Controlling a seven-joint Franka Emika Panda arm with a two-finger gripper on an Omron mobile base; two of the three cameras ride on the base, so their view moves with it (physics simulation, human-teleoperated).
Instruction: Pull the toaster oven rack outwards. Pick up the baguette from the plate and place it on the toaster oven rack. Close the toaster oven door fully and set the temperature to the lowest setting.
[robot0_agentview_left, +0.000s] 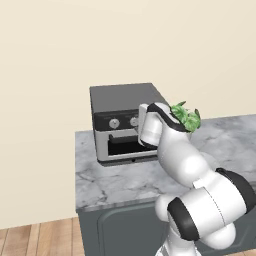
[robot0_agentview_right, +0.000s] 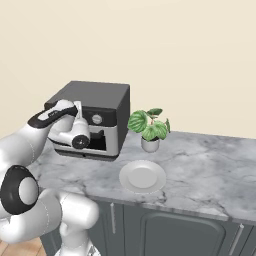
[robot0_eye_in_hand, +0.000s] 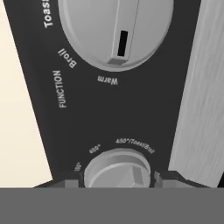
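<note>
Pincer clamped on temperature knob at toaster oven control strip, positioned to turn it low; bare plate on desk nearer; function knob beyond; baguette unseen, presumably inside behind toaster oven door.

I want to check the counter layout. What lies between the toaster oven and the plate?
In the right base view, only bare marble counter lies between the toaster oven and the plate. A potted plant stands just behind that stretch.
</note>
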